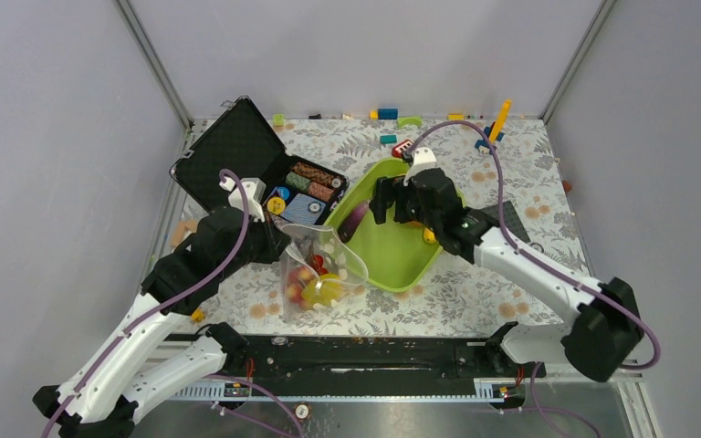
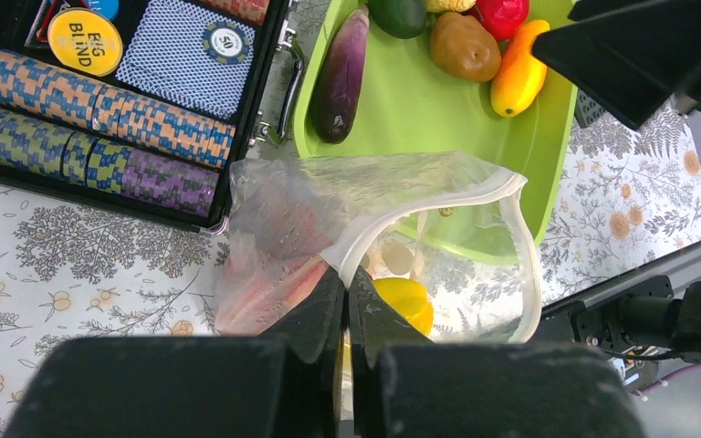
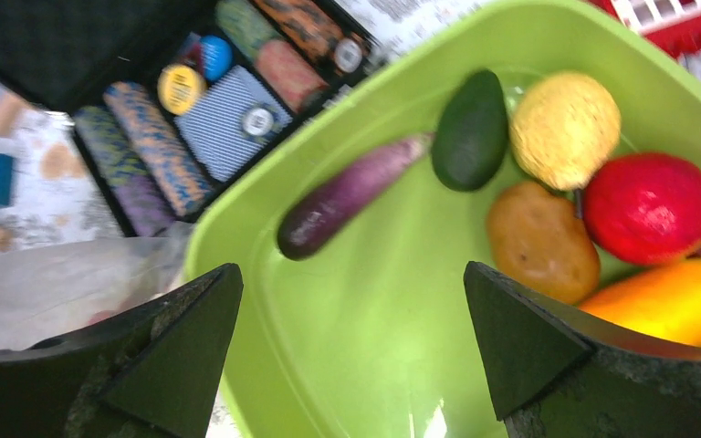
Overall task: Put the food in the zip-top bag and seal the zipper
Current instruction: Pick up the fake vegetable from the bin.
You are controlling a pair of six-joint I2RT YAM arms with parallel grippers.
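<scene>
The clear zip-top bag lies left of the lime-green tray with its mouth held open. My left gripper is shut on the whitish zipper edge. Inside the bag are a yellow piece and red food. My right gripper hovers open and empty over the tray floor. In the tray lie a purple eggplant, a dark avocado, a yellowish ball, a red apple, a brown potato and an orange mango.
An open black poker case with striped chips and cards sits just left of the tray and behind the bag. Small toy blocks line the back wall. A black rail runs along the near table edge.
</scene>
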